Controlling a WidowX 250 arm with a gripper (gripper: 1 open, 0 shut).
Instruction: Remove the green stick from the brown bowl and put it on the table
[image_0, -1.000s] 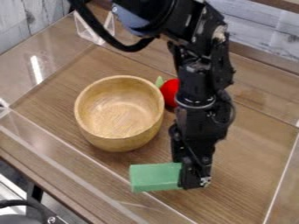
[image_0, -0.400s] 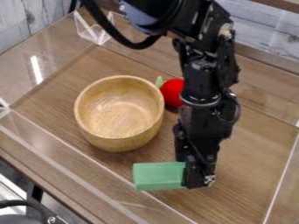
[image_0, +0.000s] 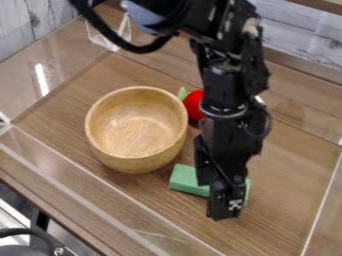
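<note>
green stick (image_0: 186, 179) lying on the desk (image_0: 80, 95) beside the brown bowl (image_0: 135, 128), pincer (image_0: 222, 196) hovering open just right of it

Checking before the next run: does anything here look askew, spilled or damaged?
Nothing stands out. The green stick lies on the table beside the empty brown bowl, partly hidden by the gripper.

Black arm comes in from the top, bends at mid-frame, forearm drops near-vertical. Hand (image_0: 225, 200) points steeply down, tip low by the table (image_0: 80, 185). Fingers look parted, nothing clamped between them; front finger (image_0: 222, 203) black, white markings.
</note>
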